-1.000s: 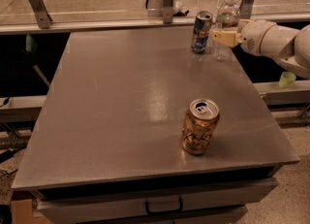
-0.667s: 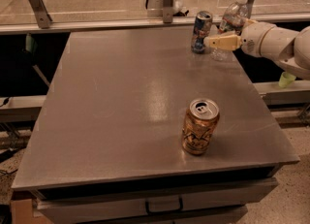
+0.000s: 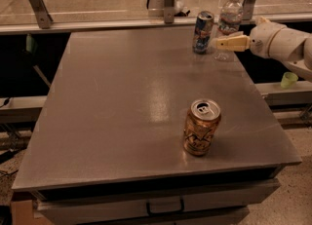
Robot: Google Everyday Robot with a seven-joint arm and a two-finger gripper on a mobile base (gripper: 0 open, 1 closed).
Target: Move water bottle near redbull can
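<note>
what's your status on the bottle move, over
gripper at water bottle, mid-height, reaching in from the right. bottle upright, close beside redbull can. gold can nearer front, not in the way.

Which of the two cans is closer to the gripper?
The slim blue-and-silver redbull can at the far edge, right beside the gripper, which is at the water bottle. The wider gold-orange can stands well away, near the front edge.

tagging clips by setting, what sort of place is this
Probably a robot test lab: grey table with drawers, metal brackets along its back edge, and the gripper at the far right corner beside the water bottle.
</note>
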